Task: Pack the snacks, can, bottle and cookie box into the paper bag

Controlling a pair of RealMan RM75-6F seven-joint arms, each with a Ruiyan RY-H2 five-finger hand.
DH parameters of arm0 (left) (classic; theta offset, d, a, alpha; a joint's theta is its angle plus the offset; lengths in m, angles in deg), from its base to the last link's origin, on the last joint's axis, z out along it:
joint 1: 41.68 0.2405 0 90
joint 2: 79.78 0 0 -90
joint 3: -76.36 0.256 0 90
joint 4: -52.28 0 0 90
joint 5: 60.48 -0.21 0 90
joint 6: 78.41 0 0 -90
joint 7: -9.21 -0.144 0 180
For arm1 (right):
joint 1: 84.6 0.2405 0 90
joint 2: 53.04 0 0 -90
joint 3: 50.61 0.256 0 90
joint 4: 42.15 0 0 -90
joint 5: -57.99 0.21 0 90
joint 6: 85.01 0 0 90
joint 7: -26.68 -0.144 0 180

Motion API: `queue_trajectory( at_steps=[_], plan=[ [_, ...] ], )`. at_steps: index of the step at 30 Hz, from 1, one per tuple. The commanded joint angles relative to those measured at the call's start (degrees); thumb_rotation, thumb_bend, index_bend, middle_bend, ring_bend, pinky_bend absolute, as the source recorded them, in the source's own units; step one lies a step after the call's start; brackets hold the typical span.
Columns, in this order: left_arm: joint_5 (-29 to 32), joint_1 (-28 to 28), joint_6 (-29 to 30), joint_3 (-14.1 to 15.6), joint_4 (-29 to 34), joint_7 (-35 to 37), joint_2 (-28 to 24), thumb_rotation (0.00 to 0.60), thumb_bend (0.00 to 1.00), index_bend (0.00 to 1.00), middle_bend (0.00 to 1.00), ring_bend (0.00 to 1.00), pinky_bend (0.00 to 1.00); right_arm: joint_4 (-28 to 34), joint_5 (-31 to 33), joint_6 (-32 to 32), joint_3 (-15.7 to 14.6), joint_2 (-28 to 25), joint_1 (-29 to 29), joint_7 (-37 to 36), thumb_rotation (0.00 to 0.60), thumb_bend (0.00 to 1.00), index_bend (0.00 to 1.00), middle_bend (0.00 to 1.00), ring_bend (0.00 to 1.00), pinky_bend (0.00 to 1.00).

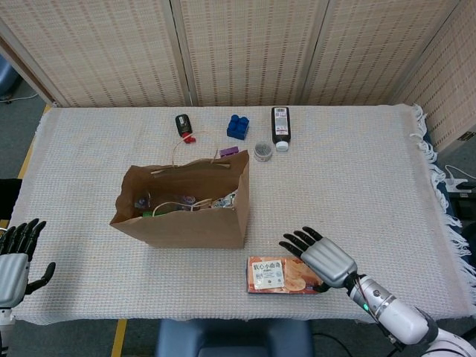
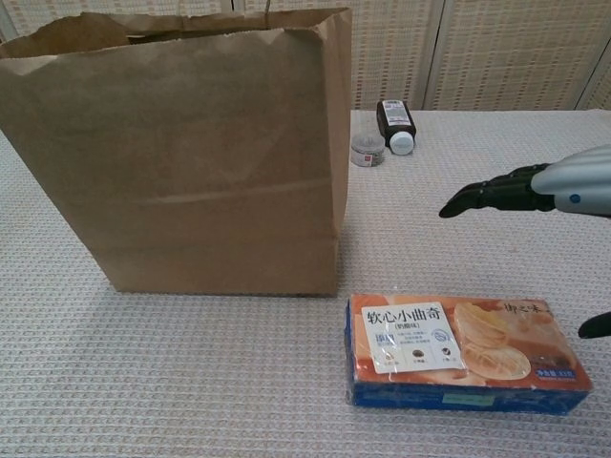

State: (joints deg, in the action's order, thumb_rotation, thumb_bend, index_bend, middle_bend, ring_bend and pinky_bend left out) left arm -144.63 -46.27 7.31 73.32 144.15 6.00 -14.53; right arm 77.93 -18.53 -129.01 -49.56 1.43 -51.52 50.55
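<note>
Table (image 1: pixel 89 141) covered in a woven cloth, filling most of the head view.

Paper bag (image 1: pixel 182 212) (image 2: pixel 181 153) stood upright and open-topped left of the table's middle, toward the front edge, with snack packets (image 1: pixel 186 201) inside and a cord handle (image 1: pixel 178 149) lying over its back rim.

Cookie box (image 1: pixel 285 274) (image 2: pixel 463 351) lay flat, label up, close to the front edge, just right of the bag's front right corner and not touching it.

Right hand (image 1: pixel 320 253) (image 2: pixel 535 186) hovered palm down above the right end of the box, fingers (image 1: pixel 296 241) spread and stretched toward the bag, grasping nothing; seen from the chest, clear air between fingertips and box, thumb tip (image 2: pixel 594 325) hanging lower at the right.

Left hand (image 1: pixel 16 256) sat off the table's front left corner, fingers apart and released, holding nothing.

Dark bottle (image 1: pixel 280 126) (image 2: pixel 395 124) lay on its side near the back edge, white cap toward the front.

Blue block (image 1: pixel 238 126) rested left of the bottle, near the back edge.

Small black item with a red part (image 1: pixel 184 126) lay further left along the back edge.

Can (image 1: pixel 262 152) (image 2: pixel 367 150) stood just in front and left of the bottle's cap.

Purple piece (image 1: pixel 228 151) sat just behind the bag's back right corner; contact could not be told.
</note>
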Motion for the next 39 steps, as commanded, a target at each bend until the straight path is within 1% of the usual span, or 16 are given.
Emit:
queue_trajectory(
  at_steps=[1, 5, 8, 13, 20, 24, 29, 34, 39],
  plan=[
    [-0.1, 0.0, 0.0, 0.0, -0.1, 0.1, 0.0, 0.6, 0.36, 0.04, 0.0, 0.0, 0.0, 0.0, 2.0, 0.7, -2.5, 1.4, -0.4, 2.4, 0.6, 0.01, 0.0, 0.0, 0.0, 0.0],
    [-0.2, -0.1, -0.1, 0.0, -0.1, 0.1, 0.0, 0.6, 0.36, 0.04, 0.0, 0.0, 0.0, -0.3, 4.8, 0.7, -4.2, 3.5, -0.3, 4.7, 0.587, 0.01, 0.0, 0.0, 0.0, 0.0],
    [-0.2, -0.1, -0.1, 0.0, -0.1, 0.1, -0.1, 0.6, 0.36, 0.04, 0.0, 0.0, 0.0, -1.0, 5.7, -0.3, -5.0, 5.5, -0.3, 7.3, 0.58, 0.01, 0.0, 0.0, 0.0, 0.0],
    [-0.2, -0.1, -0.2, 0.0, -0.1, 0.3, -0.1, 0.6, 0.36, 0.04, 0.0, 0.0, 0.0, -2.5, 7.6, -3.8, -5.4, 8.9, -0.8, 10.5, 0.564, 0.01, 0.0, 0.0, 0.0, 0.0],
    [-0.3, -0.1, -0.2, 0.1, -0.2, 0.6, -0.2, 0.6, 0.36, 0.04, 0.0, 0.0, 0.0, -4.3, 11.5, -6.4, -5.7, 13.4, -0.5, 13.7, 0.553, 0.01, 0.0, 0.0, 0.0, 0.0],
    [-0.4, -0.1, -0.2, 0.1, -0.2, 0.8, -0.2, 0.6, 0.36, 0.04, 0.0, 0.0, 0.0, -5.7, 11.5, -8.8, -6.0, 17.0, -1.2, 14.7, 0.543, 0.01, 0.0, 0.0, 0.0, 0.0],
    [-0.6, -0.1, -0.2, 0.2, -0.3, 1.3, -0.3, 0.6, 0.36, 0.04, 0.0, 0.0, 0.0, -8.5, 9.8, -12.5, -6.5, 21.2, -2.5, 16.2, 0.541, 0.01, 0.0, 0.0, 0.0, 0.0],
    [-0.7, -0.2, -0.3, 0.2, -0.4, 1.8, -0.3, 0.6, 0.36, 0.04, 0.0, 0.0, 0.0, -9.7, 10.7, -14.4, -6.8, 22.9, -3.1, 18.1, 0.538, 0.01, 0.0, 0.0, 0.0, 0.0],
    [-0.8, -0.2, -0.3, 0.3, -0.5, 2.0, -0.4, 0.6, 0.36, 0.04, 0.0, 0.0, 0.0, -9.4, 13.1, -16.1, -6.5, 23.1, -3.2, 20.3, 0.537, 0.01, 0.0, 0.0, 0.0, 0.0]
  ],
)
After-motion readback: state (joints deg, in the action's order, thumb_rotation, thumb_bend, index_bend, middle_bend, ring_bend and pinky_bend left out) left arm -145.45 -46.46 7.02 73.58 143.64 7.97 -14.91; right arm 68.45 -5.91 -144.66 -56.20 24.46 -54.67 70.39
